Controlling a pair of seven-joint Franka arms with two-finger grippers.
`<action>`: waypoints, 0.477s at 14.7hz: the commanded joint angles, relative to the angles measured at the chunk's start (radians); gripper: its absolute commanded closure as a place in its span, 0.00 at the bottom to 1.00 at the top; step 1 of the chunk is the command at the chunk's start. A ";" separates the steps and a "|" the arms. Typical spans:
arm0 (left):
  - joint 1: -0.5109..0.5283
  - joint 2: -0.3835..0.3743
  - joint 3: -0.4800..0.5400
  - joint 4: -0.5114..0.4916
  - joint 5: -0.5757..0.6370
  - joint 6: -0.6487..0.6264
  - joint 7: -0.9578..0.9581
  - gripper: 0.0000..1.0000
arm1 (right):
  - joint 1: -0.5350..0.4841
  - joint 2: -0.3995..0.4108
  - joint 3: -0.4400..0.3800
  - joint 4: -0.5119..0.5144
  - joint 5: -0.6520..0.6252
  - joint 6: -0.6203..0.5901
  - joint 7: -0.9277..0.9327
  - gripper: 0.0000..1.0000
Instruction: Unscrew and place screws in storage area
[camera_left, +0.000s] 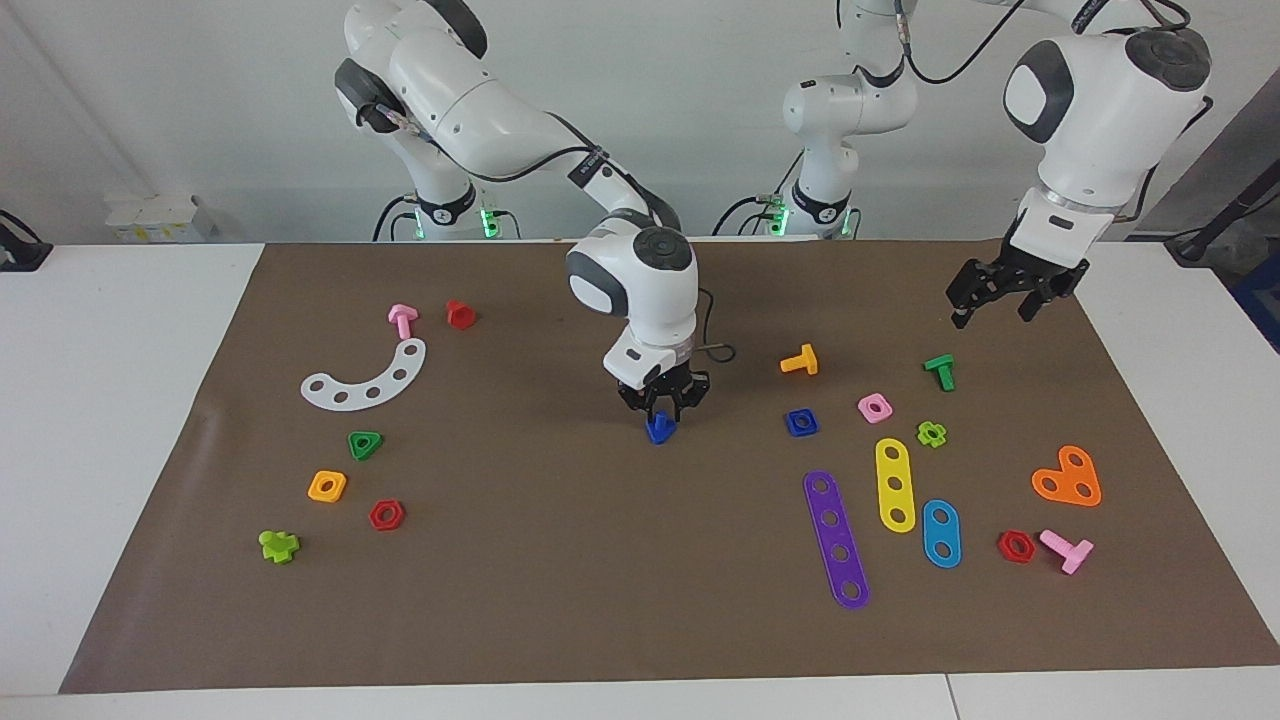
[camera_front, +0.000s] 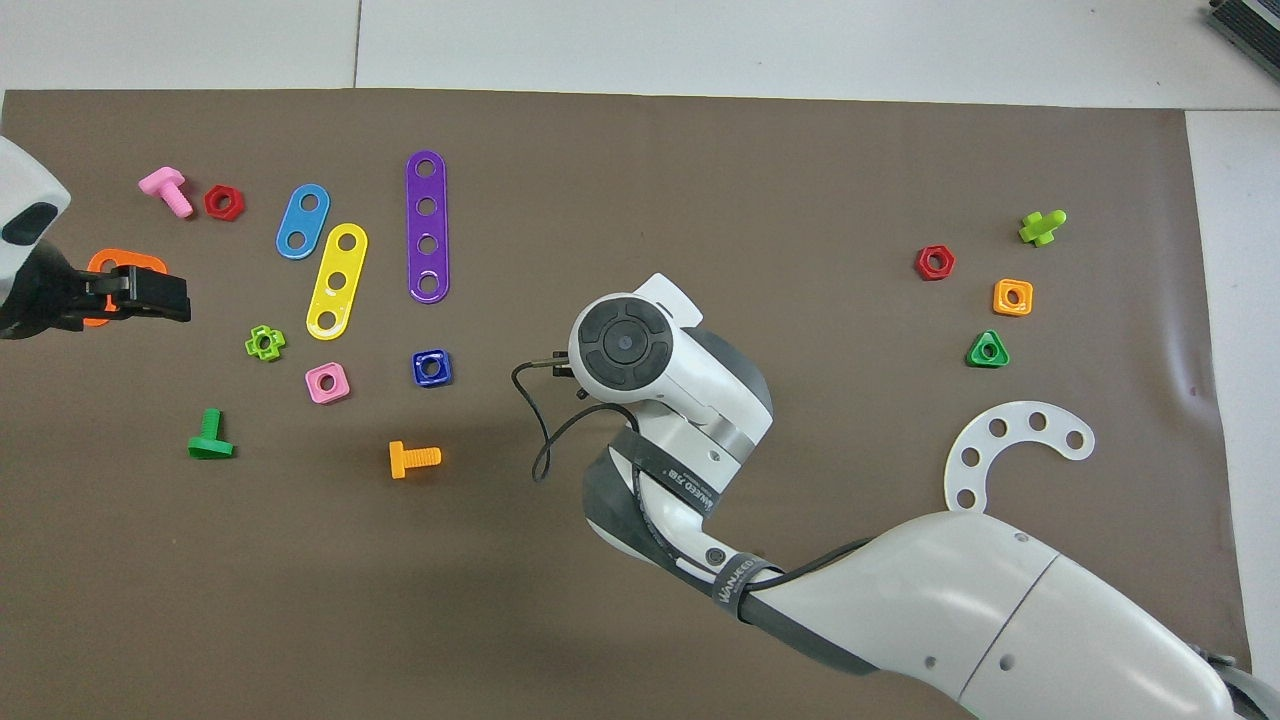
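The dark-blue screw (camera_left: 658, 430) stands on the brown mat near its middle, stub up. My right gripper (camera_left: 661, 408) is straight down over it, fingers drawn in on the stub. In the overhead view the right wrist hides the screw. The storage area (camera_left: 430, 440) is bare mat beside the white curved strip (camera_left: 365, 380) and green triangle nut (camera_left: 365, 444), toward the right arm's end. My left gripper (camera_left: 993, 302) hangs open in the air over the mat's other end, above the orange heart-shaped plate (camera_front: 100, 265) in the overhead view, holding nothing.
Near the storage patch lie an orange nut (camera_left: 327, 486), red nuts (camera_left: 386, 515), a pink bolt (camera_left: 402, 320) and a lime piece (camera_left: 279, 545). Toward the left arm's end lie a blue square nut (camera_left: 801, 422), orange bolt (camera_left: 800, 361), green bolt (camera_left: 940, 371) and purple (camera_left: 836, 538), yellow and blue strips.
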 joint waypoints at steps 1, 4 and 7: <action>0.013 -0.029 0.000 -0.037 0.014 -0.004 0.088 0.00 | -0.014 0.010 0.014 -0.007 -0.030 0.019 0.017 0.56; 0.023 -0.028 0.000 -0.029 0.014 -0.004 0.082 0.00 | -0.020 0.008 0.014 -0.007 -0.038 -0.009 0.009 0.57; 0.023 -0.029 0.000 -0.027 0.014 -0.004 0.082 0.00 | -0.020 0.007 0.014 -0.004 -0.039 -0.005 0.011 0.67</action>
